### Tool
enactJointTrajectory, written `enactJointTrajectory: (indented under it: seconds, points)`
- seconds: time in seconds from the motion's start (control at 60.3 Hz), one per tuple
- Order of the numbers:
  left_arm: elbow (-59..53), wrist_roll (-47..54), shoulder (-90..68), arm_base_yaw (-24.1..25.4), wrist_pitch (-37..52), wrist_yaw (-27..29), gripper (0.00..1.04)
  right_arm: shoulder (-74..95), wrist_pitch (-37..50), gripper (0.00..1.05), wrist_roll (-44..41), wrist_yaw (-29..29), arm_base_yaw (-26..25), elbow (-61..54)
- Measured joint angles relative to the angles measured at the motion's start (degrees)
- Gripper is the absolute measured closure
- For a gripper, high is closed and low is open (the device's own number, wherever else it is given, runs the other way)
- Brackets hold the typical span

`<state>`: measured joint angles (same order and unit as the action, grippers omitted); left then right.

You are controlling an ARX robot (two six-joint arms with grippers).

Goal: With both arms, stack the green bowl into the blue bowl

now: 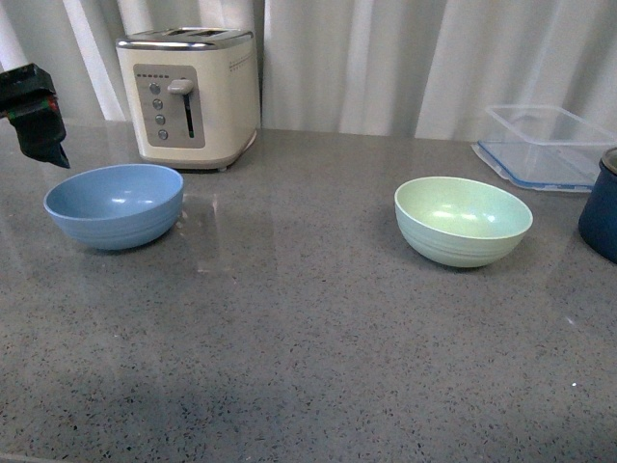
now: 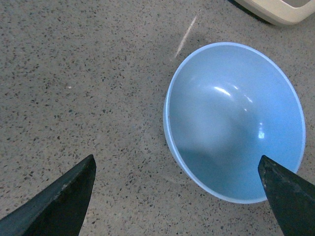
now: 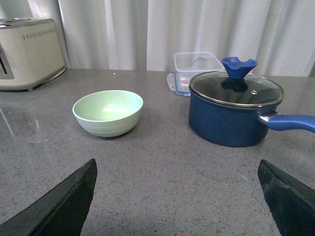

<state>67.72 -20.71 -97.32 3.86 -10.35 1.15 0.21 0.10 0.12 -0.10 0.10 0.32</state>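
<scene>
Green bowl (image 1: 463, 220) is sitting upright toward the counter's (image 1: 289, 328) right edge. The right gripper (image 3: 177, 162) is nearer to it, facing it from well apart, jaws spread wide and gripping nothing. Blue bowl (image 1: 114, 204) is sitting near the left edge, with the left gripper (image 1: 43, 135) hovering above it, likewise wide open and empty.

Navy pot (image 1: 600, 217) — half off-frame.

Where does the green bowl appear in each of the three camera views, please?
Front view: the green bowl sits right of centre, near the clear container.
Left wrist view: not in it; the blue bowl shows instead.
Right wrist view: the green bowl sits between the toaster and the navy pot.
Shared landmark: the toaster, in all three views.
</scene>
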Motion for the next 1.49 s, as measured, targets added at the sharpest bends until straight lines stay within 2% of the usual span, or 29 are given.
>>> enactJointTrajectory:
  seconds: [0.431,0.514,0.597,0.796,0.879,0.962,1.227,1.492]
  points:
    - [6.75,-1.31,-9.51,-0.70,-1.77,2.38,0.07,0.00,-0.02,0.10,0.00,0.00,0.00,0.00]
    - [7.50,-1.33,-10.58,-0.63,-2.27,2.38,0.19,0.00,0.00,0.10,0.00,0.00,0.00,0.00]
    - [8.31,-1.31,-11.76,-0.61,-3.19,3.06,0.39,0.00,-0.02,0.10,0.00,0.00,0.00,0.00]
    - [8.59,-1.49,-12.70,-0.35,-3.89,2.80,0.69,0.00,0.00,0.10,0.00,0.00,0.00,0.00]
    - [8.59,-1.60,-12.70,-0.13,-3.87,1.81,0.83,0.00,0.00,0.10,0.00,0.00,0.00,0.00]
    - [8.59,-2.27,-12.00,0.17,-3.85,0.00,1.02,0.00,0.00,0.10,0.00,0.00,0.00,0.00]
    - [9.53,-2.51,-7.48,-1.64,-4.44,-1.16,1.01,0.00,-0.02,0.10,0.00,0.00,0.00,0.00]
    - [12.20,-2.89,-7.63,-9.73,-4.85,-0.94,1.01,0.00,0.00,0.10,0.00,0.00,0.00,0.00]
